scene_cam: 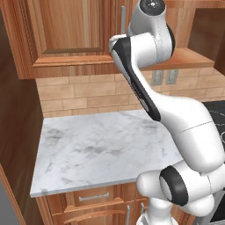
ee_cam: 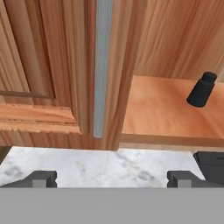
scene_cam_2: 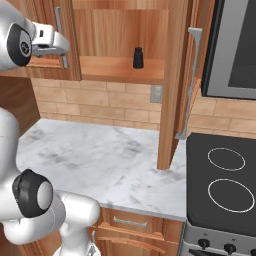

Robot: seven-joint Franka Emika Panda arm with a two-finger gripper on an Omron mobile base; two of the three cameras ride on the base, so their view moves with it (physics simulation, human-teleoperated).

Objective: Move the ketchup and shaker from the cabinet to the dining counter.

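The small black shaker (scene_cam_2: pixel 137 57) stands upright on the wooden shelf (scene_cam_2: pixel 122 69) of the open cabinet (scene_cam_2: pixel 125 30). In the hand view the shaker (ee_cam: pixel 202 89) sits at the far right on the shelf (ee_cam: pixel 166 109). My gripper (ee_cam: pixel 112 179) is open with nothing between its fingertips (ee_cam: pixel 41 178). It hovers in front of the closed left door's metal bar handle (ee_cam: pixel 103 65), left of the shaker and well short of it. In the right base view the gripper (scene_cam_2: pixel 60 45) is at the upper left, by that door. The ketchup and the dining counter are out of view.
A small marble counter (scene_cam_2: pixel 100 155) backed by brick tile lies below the cabinet. The cabinet's right door (scene_cam_2: pixel 172 85) stands open, edge-on, with its bar handle (scene_cam_2: pixel 192 80). A black stovetop (scene_cam_2: pixel 225 180) sits to the right, with a dark appliance (scene_cam_2: pixel 235 45) above it.
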